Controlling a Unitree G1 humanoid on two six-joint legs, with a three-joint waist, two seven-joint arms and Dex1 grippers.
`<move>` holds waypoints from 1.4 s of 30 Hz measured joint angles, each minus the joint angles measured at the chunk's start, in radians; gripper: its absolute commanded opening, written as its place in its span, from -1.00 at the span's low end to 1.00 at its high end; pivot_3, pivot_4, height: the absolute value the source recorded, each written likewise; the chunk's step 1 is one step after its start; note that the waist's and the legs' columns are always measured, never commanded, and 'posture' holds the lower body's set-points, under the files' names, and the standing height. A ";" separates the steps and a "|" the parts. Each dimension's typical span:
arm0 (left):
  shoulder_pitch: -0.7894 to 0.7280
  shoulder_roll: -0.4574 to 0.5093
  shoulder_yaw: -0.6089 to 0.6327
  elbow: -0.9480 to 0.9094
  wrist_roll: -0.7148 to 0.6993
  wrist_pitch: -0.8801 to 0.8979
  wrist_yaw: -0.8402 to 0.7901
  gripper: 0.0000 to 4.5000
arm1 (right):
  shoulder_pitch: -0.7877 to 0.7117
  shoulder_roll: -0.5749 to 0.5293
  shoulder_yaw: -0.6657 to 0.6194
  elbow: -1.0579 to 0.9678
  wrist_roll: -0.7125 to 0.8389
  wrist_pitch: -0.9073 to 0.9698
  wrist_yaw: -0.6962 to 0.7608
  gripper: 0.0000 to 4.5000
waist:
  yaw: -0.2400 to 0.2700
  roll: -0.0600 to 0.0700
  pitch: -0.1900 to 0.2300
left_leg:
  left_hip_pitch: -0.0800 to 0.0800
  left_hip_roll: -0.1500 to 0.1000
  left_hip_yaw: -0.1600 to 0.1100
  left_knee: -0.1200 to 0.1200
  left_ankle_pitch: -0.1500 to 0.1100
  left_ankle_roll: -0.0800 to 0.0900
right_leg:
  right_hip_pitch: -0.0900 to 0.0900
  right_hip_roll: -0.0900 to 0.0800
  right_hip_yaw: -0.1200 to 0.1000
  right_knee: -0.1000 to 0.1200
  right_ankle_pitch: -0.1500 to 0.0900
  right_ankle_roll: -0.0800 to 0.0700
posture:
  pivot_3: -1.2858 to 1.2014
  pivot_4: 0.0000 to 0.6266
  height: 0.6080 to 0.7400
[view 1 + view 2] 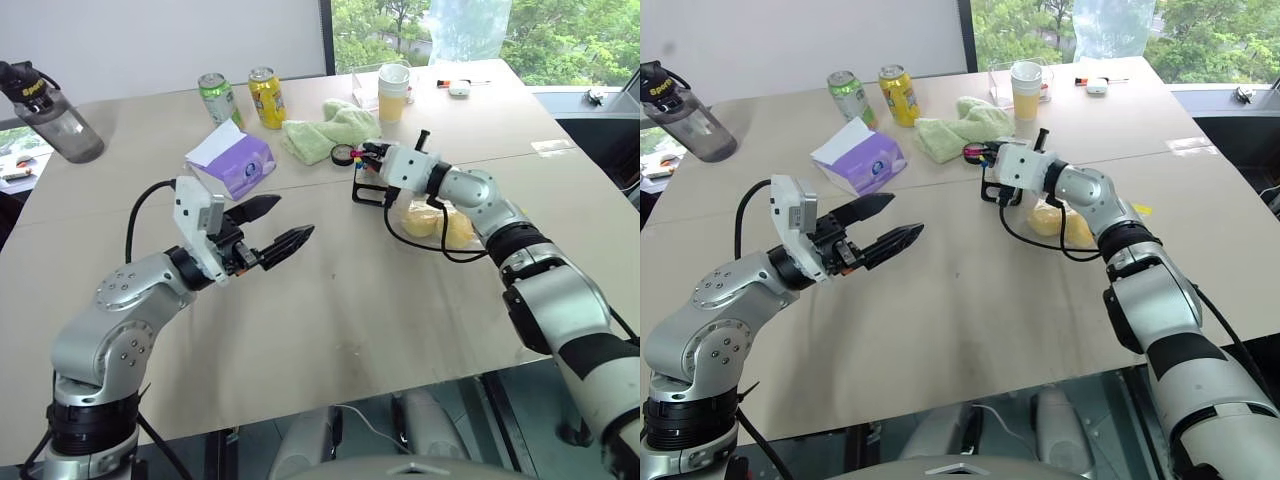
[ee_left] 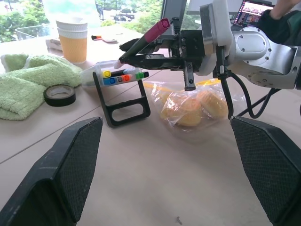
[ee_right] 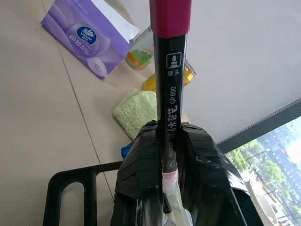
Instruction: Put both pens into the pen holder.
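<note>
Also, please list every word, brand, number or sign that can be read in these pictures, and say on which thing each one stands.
"CP600", under two Chinese characters and a small icon: on the black barrel of the pink-capped pen clamped in the right gripper.
White brand logo on the tissue box: "Vinda".
Yellow word on the bottle cap: too small.
Labels on the green can and the yellow can: too small.

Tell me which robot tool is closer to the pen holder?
The right tool. It holds the pink pen right above the pen holder. The left tool hangs open over the table, well away from the holder.
</note>
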 measured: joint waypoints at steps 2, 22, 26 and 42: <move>0.000 0.000 0.000 0.000 0.000 0.000 0.001 1.00 | -0.001 0.002 -0.001 0.003 -0.002 0.001 0.000 -0.53 | 0.000 0.000 0.000 | 0.000 0.000 0.000 0.000 0.000 0.000 | 0.000 0.000 0.000 0.000 0.000 0.000 | 0.03 -0.52 1.00; 0.022 0.028 0.005 -0.002 0.001 -0.005 -0.018 1.00 | -0.005 0.018 -0.072 0.027 0.029 0.037 0.023 0.43 | -0.004 0.000 0.000 | 0.000 0.000 0.000 0.000 0.000 0.000 | 0.000 0.000 0.000 0.000 0.000 0.000 | 0.03 -0.52 1.00; 0.018 0.027 0.003 -0.002 0.008 -0.011 -0.018 1.00 | -0.003 0.017 -0.088 0.013 0.056 0.035 0.065 0.43 | -0.006 0.000 0.000 | 0.000 0.000 0.000 0.000 0.000 0.000 | 0.000 0.000 0.000 0.000 0.000 0.000 | 0.03 -0.52 1.00; 0.521 -0.039 0.026 -0.164 0.234 -0.094 0.124 1.00 | 1.028 -0.275 -0.188 -1.396 0.662 1.013 0.516 0.43 | 0.043 0.002 -0.001 | 0.003 0.000 0.000 -0.001 -0.001 0.001 | 0.004 -0.002 0.005 -0.001 0.000 0.000 | 0.03 -0.52 1.00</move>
